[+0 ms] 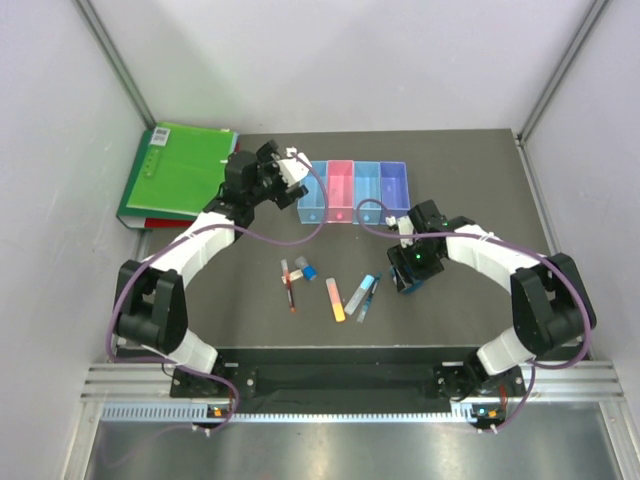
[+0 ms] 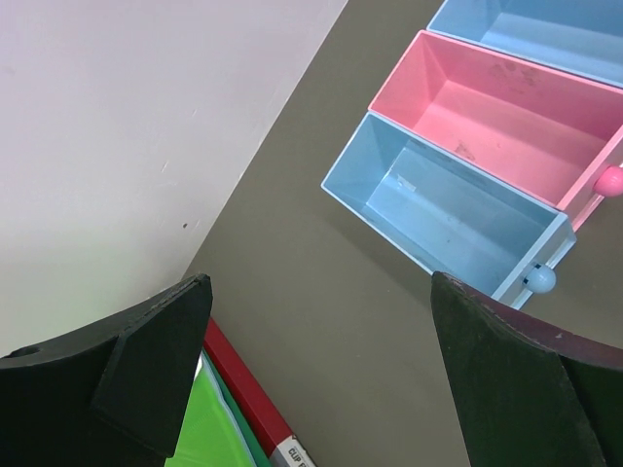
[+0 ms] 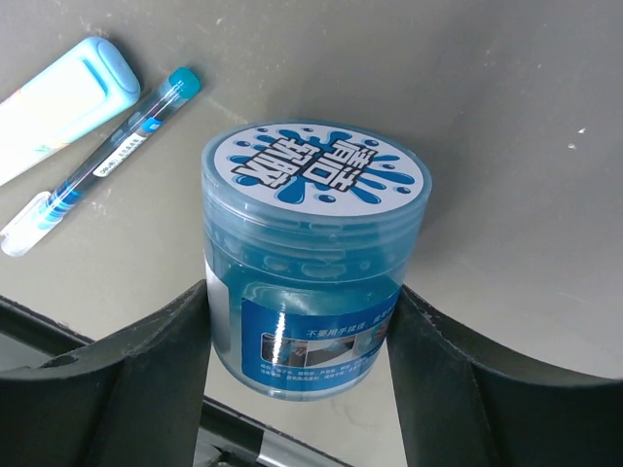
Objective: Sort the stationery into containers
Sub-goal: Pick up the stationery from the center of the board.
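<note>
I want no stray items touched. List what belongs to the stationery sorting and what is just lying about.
Job: blue jar, red pen, blue pen, orange stick, grey stick, small blue-capped piece, four bins.
Lying about: green folder.

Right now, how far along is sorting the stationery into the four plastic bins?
Done: nothing; the four joined translucent bins look empty. In hand: the right gripper clamps the round translucent blue jar; the left gripper is open, empty. Left: the thin red pen, thin blue pen and flat sticks on the table.
</note>
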Motion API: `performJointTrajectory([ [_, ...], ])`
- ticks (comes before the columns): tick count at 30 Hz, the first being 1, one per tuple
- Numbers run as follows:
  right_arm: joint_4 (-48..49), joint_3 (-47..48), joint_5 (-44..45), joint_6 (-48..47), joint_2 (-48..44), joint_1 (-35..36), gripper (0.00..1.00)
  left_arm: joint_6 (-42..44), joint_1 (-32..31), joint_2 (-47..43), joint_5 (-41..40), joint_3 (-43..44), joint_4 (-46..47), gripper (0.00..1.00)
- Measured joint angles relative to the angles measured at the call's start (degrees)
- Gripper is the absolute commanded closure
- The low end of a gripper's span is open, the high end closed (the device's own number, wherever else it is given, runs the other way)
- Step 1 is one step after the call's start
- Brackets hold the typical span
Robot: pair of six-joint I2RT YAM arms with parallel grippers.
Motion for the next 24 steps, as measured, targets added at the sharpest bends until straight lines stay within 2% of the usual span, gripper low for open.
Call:
performJointTrajectory([
  [2,0.0,0.0,0.0,0.0,0.1,0.0,0.81,0.0,0.2,0.3,0.0,0.0,0.3,0.01],
  [3,0.0,0.1,0.0,0.0,0.2,0.0,0.90,-0.1,0.3,0.3,0.0,0.0,0.4,0.01],
  [5,0.0,0.1,0.0,0.0,0.2,0.0,0.99,-0.3,0.4,0.3,0.0,0.1,0.6,0.01],
  [15,-1.0,2.8,1.4,-2.0,0.2,0.5,1.00,-8.2,0.4,0.8,2.7,2.0,-0.2,0.01],
  [24,1.6,9.9,5.7,-7.1,-0.4,0.7,1.00,-14.3,0.3,5.4,12.4,11.8,-8.4,0.01],
])
